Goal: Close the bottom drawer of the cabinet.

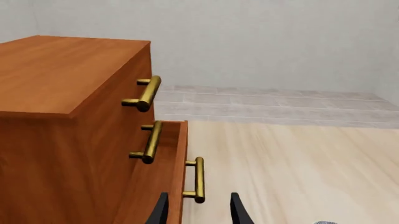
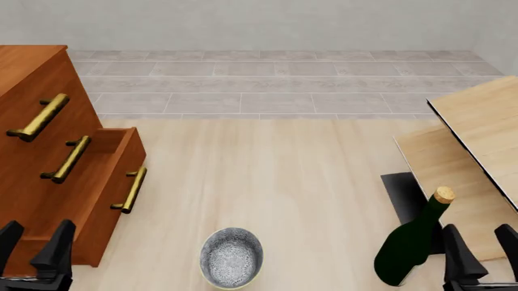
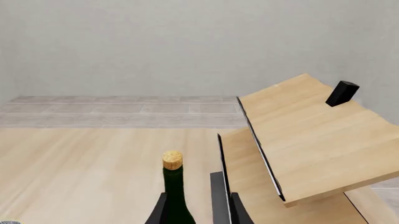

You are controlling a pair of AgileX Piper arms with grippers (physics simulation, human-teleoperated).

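Observation:
The cabinet (image 2: 28,73) stands at the left, reddish-brown with three brass bar handles. Its bottom drawer (image 2: 109,212) is pulled out past the two drawers above, brass handle (image 2: 131,189) facing the room. My left gripper (image 2: 33,248) is open at the lower left, in front of the open drawer and apart from it. In the left wrist view the cabinet (image 1: 56,74) fills one side, and the drawer's handle (image 1: 198,179) sits just ahead of the open left gripper (image 1: 198,215). My right gripper (image 2: 484,251) is open at the lower right, holding nothing.
A grey speckled bowl (image 2: 232,257) sits on the pale table between the arms. A dark green corked bottle (image 2: 409,245) stands just left of the right gripper. Tilted light-wood boards (image 2: 477,121) rise at the right, with a small black block (image 3: 342,93) on top.

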